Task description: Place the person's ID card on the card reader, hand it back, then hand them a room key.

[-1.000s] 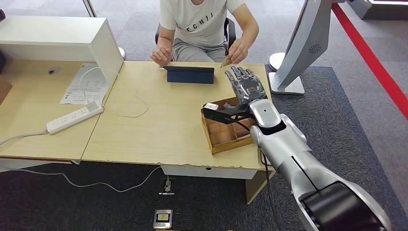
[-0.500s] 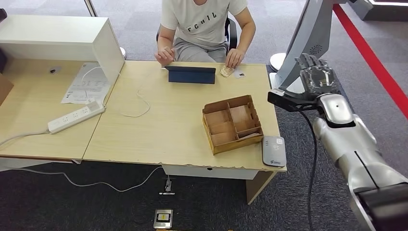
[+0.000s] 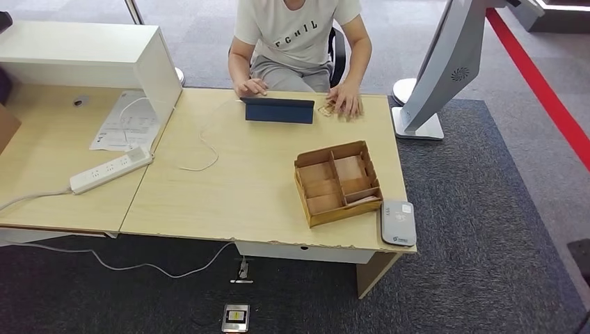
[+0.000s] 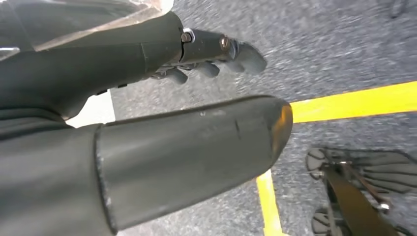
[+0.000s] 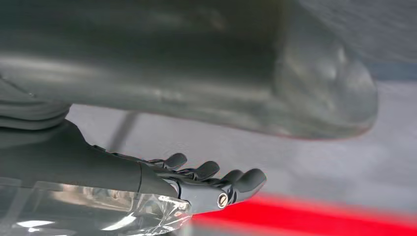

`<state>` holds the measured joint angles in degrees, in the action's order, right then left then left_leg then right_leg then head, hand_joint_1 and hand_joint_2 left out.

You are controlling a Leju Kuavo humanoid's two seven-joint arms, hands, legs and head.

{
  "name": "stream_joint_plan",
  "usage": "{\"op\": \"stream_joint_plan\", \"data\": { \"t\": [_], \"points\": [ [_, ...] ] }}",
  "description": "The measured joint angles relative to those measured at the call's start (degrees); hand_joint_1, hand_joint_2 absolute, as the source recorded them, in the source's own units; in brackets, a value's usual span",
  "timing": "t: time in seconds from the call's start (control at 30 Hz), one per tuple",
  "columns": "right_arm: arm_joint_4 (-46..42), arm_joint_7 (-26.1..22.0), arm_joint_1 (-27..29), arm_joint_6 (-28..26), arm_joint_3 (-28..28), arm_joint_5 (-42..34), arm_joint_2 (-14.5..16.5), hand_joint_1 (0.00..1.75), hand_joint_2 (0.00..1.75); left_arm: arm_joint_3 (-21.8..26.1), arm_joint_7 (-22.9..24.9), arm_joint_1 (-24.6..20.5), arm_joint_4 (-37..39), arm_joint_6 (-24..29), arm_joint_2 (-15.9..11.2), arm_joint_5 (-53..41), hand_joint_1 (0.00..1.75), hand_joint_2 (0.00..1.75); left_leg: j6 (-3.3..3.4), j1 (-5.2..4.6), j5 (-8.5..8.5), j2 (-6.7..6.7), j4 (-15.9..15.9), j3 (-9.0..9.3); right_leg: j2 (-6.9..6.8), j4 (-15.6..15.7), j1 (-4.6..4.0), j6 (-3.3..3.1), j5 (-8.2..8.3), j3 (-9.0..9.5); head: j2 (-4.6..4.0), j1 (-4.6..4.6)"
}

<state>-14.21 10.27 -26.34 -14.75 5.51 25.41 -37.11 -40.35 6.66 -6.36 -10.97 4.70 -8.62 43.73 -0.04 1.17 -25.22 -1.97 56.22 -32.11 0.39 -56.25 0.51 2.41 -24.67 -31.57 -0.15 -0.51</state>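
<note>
Right arm gone from over the table

Our right hand (image 5: 206, 179) now hangs empty, fingers loosely apart (left hand (image 4: 211, 59) likewise); the person's hand (image 3: 346, 104) covers a card, so the handover looks finished.

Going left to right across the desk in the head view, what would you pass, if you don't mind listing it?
Power strip → white cable → dark tablet → wooden divided box → card reader.

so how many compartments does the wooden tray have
3 that show: the tray has one long on its left side, one large at the upper right, and one narrow at the lower right.
</note>
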Motion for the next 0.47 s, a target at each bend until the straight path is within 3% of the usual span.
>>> {"op": "stream_joint_plan", "data": {
  "t": [0.13, 0.3, 0.4, 0.47],
  "points": [
    [1.2, 5.2, 11.7, -0.9, -8.8, -6.1, 4.0, 0.00, 0.00, -0.2, -4.1, -0.1, 0.0, 0.4, 0.0, -2.4, 0.00, 0.00, -0.16, 0.00, -0.22, 0.09, -0.1, 0.19, 0.04, -0.1, -0.01, -0.19, -0.20, 0.12, 0.00, 0.04],
    [2.5, 12.4, 17.2, -5.6, -17.4, -8.6, 14.6, 0.00, 0.00, -0.9, -5.5, -0.8, 0.0, 3.2, 0.4, -3.9, 0.00, 0.00, -0.32, 0.10, -0.31, 0.54, -0.2, 0.54, 0.28, -0.2, -0.13, -0.45, -0.35, 0.16, 0.00, 0.03],
    [3.1, 12.1, 18.5, -7.5, -21.2, -8.5, 20.7, 0.00, 0.00, -1.5, -5.8, -1.0, 0.0, 5.2, 0.7, -4.8, 0.00, 0.00, -0.38, 0.09, -0.30, 0.64, -0.2, 0.63, 0.29, -0.3, -0.12, -0.53, -0.39, 0.14, 0.00, 0.04],
    [3.2, 9.7, 19.0, -7.4, -22.3, -7.4, 22.8, 0.00, 0.00, -1.7, -6.8, -1.0, 0.0, 6.7, 0.8, -4.8, 0.00, 0.00, -0.41, 0.09, -0.27, 0.65, -0.2, 0.63, 0.29, -0.3, -0.12, -0.54, -0.40, 0.13, 0.00, 0.04]
  ]
}}
